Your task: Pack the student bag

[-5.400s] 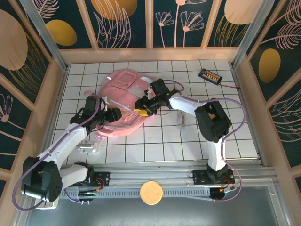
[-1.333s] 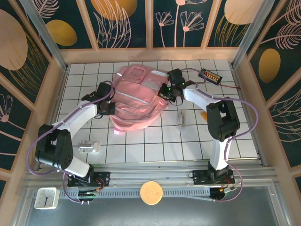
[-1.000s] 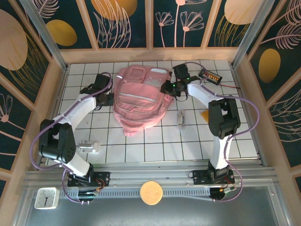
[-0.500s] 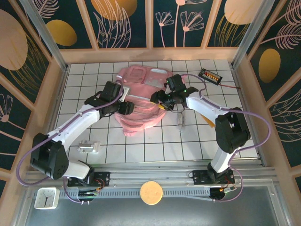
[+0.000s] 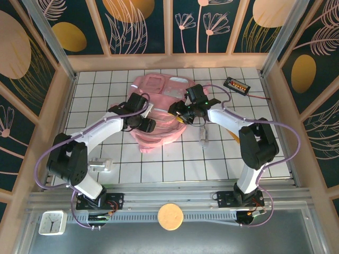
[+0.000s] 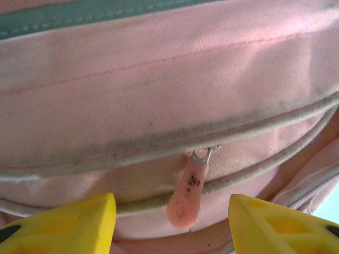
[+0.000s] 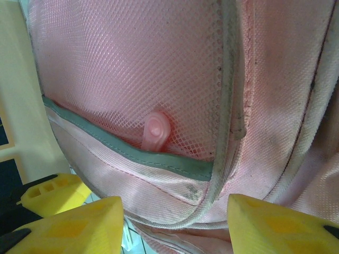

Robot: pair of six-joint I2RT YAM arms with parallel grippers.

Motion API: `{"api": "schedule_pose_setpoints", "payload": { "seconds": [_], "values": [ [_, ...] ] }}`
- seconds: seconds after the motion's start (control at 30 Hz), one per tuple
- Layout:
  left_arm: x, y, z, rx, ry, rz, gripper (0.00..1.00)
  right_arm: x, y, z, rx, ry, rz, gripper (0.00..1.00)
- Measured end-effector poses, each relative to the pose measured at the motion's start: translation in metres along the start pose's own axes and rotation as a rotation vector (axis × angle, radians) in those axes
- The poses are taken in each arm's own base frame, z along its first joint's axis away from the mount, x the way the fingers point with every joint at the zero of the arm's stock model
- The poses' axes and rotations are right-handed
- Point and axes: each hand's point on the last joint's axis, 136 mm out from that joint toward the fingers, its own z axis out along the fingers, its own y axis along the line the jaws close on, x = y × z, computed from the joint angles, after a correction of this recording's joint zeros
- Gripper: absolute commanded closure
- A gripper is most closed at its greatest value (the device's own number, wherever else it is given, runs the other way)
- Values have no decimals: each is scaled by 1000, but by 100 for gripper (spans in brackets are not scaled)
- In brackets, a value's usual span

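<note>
pink soft fabric backpack, the student bag (image 5: 159, 138), lies flat mid-far on the white tiled table (image 5: 212, 164); i've let go its sides, left gripper (image 6: 170, 217) & right gripper (image 7: 175, 217) now open over it, left straddling the pink rubbery zip pull (image 6: 188, 193) w/o touching, so unzipping's nxt imo.

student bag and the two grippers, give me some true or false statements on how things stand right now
1. The student bag lies on the tiled table with both grippers over it. True.
2. The left gripper is open, with a pink zipper pull ahead between its fingers, not gripped. True.
3. The right gripper is shut on a strap. False: it is open, facing the bag's mesh panel.
4. The black device sits on top of the bag. False: it lies on the table at the far right, apart from the bag.
</note>
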Motion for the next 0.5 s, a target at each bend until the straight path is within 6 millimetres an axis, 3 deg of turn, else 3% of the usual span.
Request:
{"api": "schedule_pose_setpoints", "payload": {
  "seconds": [0.3,0.5],
  "values": [
    [-4,4,17,-28,47,23,47,3,2,2,-4,7,4,46],
    [-8,6,28,-35,65,41,71,2,1,6,0,10,11,46]
  ]
}}
